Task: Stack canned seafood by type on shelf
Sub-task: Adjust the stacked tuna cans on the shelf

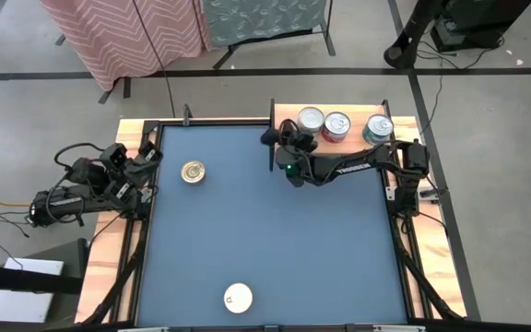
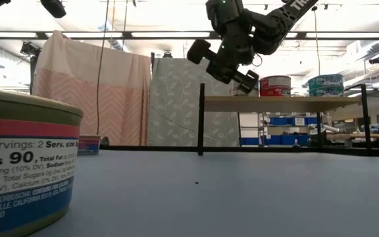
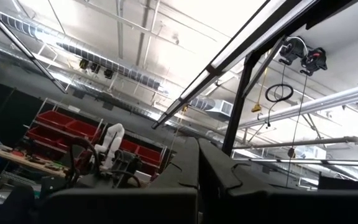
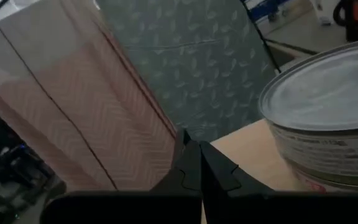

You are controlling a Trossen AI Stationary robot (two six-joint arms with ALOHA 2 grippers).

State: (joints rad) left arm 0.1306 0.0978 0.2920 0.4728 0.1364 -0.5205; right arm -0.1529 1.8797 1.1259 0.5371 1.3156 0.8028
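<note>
The light-wood shelf [image 1: 350, 111] stands at the table's far right; it also shows in the low view [image 2: 288, 103]. Three stacks of two tins stand on it: a silver-lidded one [image 1: 311, 120], a red one [image 1: 336, 126] and a teal one [image 1: 378, 129]. A gold-lidded tin [image 1: 192, 171] stands on the blue table at the far left. A white-lidded tin [image 1: 238, 297] stands at the near edge, close to the low camera [image 2: 25, 171]. My right gripper [image 1: 288, 129] is shut and empty over the shelf's left end, just left of the silver-lidded stack [image 4: 328, 118]. My left gripper [image 3: 199, 168] is shut and parked off the table's left side, pointing up.
The shelf's dark upright [image 2: 201, 118] stands right below my right gripper. Open blue table [image 1: 275, 240] lies between the gold-lidded and white-lidded tins. Cloth-covered screens [image 1: 136, 32] stand beyond the table's far edge.
</note>
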